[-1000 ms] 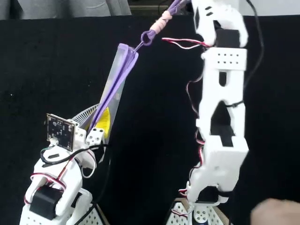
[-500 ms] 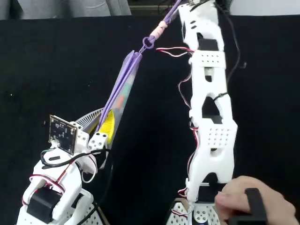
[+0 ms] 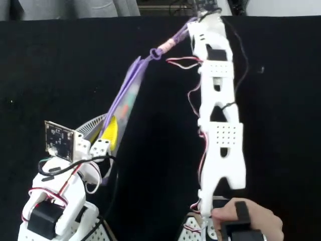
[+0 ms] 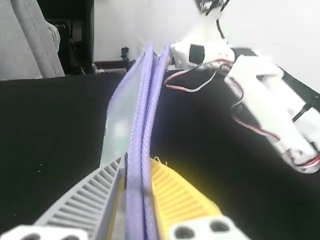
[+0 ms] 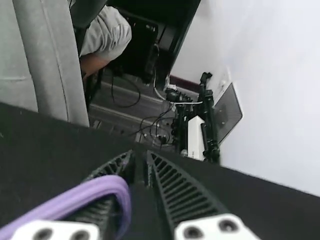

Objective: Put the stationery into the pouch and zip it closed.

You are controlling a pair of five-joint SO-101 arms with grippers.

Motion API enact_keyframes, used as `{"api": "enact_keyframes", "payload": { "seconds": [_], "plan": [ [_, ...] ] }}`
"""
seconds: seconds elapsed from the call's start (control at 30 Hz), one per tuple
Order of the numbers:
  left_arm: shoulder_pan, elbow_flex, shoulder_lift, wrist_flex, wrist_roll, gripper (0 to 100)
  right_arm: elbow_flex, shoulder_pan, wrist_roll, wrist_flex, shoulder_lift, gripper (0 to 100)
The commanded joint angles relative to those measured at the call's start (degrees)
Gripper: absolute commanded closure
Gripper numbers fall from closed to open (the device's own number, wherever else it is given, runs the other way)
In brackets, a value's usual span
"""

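The purple pouch (image 3: pixel 126 98) hangs stretched above the black table (image 3: pixel 60 70), its zipper edge facing up and coloured things faintly visible through its clear side. My left gripper (image 3: pixel 103 128) holds its near end. In the left wrist view the grey and yellow fingers (image 4: pixel 172 195) of the left gripper (image 4: pixel 137 167) are clamped on the pouch's zipper edge (image 4: pixel 142 115). The purple pull cord (image 3: pixel 168 44), with a ring and a pink bead, runs from the far end to my right gripper (image 3: pixel 192 21). That right gripper (image 5: pixel 140 161) is shut on the cord (image 5: pixel 82 197).
The white right arm (image 3: pixel 220 125) stretches from the front edge to the table's far side. A person's hand (image 3: pixel 251 223) rests at that arm's base. Beyond the far edge stand a grey curtain (image 5: pixel 45 60) and cables on the floor.
The right arm has swung left and stretched out, carrying the cord and the pouch's far end slightly lower. The pouch has turned more edge-on. A hand has moved closer to the arm's base.
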Motion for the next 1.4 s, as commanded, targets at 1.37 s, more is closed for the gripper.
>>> {"api": "enact_keyframes", "payload": {
  "seconds": [1.37],
  "plan": [
    [-1.36, 15.25, -2.11, -20.13, 1.49, 80, -23.87, -16.35, 9.58, 46.15, -51.82, 98.7]
  ]
}}
